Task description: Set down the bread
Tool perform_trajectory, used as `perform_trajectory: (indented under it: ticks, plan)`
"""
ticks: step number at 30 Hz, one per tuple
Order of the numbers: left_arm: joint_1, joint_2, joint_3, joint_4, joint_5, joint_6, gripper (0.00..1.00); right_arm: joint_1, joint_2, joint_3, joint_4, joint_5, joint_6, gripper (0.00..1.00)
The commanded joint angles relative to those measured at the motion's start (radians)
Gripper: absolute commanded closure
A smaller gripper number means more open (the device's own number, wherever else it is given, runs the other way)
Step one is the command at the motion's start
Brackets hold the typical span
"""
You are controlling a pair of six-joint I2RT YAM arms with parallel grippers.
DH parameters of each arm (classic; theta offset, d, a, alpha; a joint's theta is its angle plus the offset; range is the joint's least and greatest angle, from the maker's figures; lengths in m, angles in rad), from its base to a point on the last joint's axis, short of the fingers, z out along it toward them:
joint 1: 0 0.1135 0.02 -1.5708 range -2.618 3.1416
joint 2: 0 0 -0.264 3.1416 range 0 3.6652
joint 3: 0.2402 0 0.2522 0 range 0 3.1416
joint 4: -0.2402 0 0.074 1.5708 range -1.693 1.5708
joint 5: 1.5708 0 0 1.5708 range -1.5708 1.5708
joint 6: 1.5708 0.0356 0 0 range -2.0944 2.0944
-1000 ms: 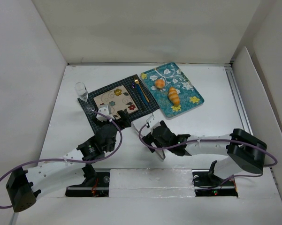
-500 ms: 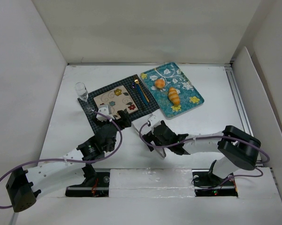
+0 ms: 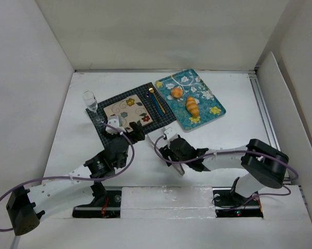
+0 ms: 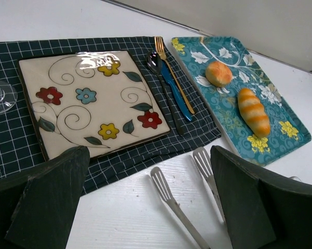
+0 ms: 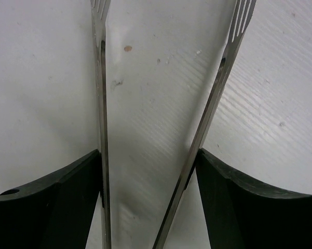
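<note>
Now the right end effector has narrowed from wide open onto the tongs, pressing both arms on the near tabletop. Long bread and round bread lie on the far-right tray, so lifting them likely comes next. Left end effector hangs open.

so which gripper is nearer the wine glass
Left. The left gripper sits at the placemat's near edge, to the near right of the wine glass; the right gripper is farther right, off the placemat.
</note>
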Motion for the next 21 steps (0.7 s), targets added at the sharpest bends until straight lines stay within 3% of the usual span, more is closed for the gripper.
perform_trajectory:
  ticks: [1,14,21]
  plan:
    - [0.003,-0.017,0.025,0.036,-0.013,0.010,0.01,0.014,-0.091,0.012,-0.116,0.017,-0.010,0.25]
    - [0.003,-0.023,0.021,0.038,-0.017,0.007,0.01,0.014,-0.436,0.207,-0.521,0.127,-0.086,0.25]
    - [0.003,-0.026,0.021,0.038,-0.010,0.005,0.01,-0.244,-0.450,0.253,-0.527,0.056,-0.187,0.26]
